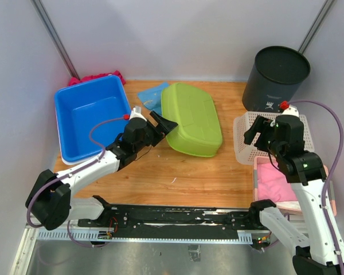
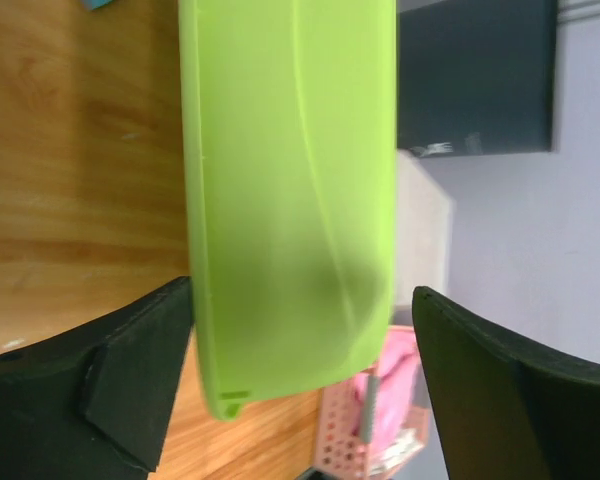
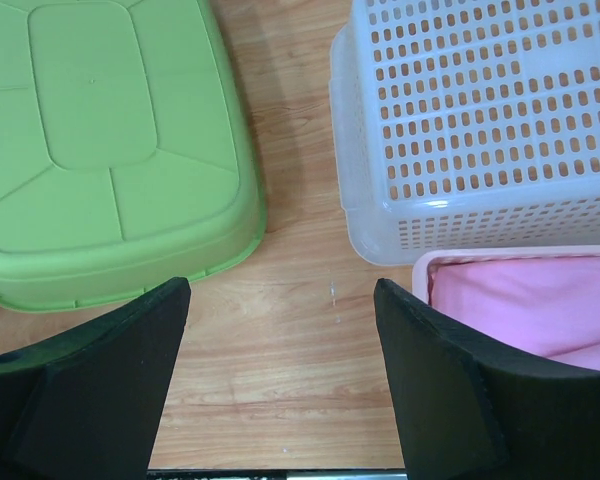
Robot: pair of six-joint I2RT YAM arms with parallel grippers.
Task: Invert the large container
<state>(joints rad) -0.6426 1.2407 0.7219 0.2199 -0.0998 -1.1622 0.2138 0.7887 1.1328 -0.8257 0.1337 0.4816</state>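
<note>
The green container [image 1: 192, 119] is tipping bottom-up onto the bench [image 1: 178, 177] beside the white basket [image 1: 243, 142]. My left jaws gape empty at its rim; my right jaws hang open, holding nothing.

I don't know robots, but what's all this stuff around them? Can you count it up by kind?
Tubs: 2, blue tub, green tub
Baskets: 2, white basket, pink basket
Bins: 1, black bin
Cloths: 3, red cloth, blue cloth, pink cloth
Total: 8
</note>
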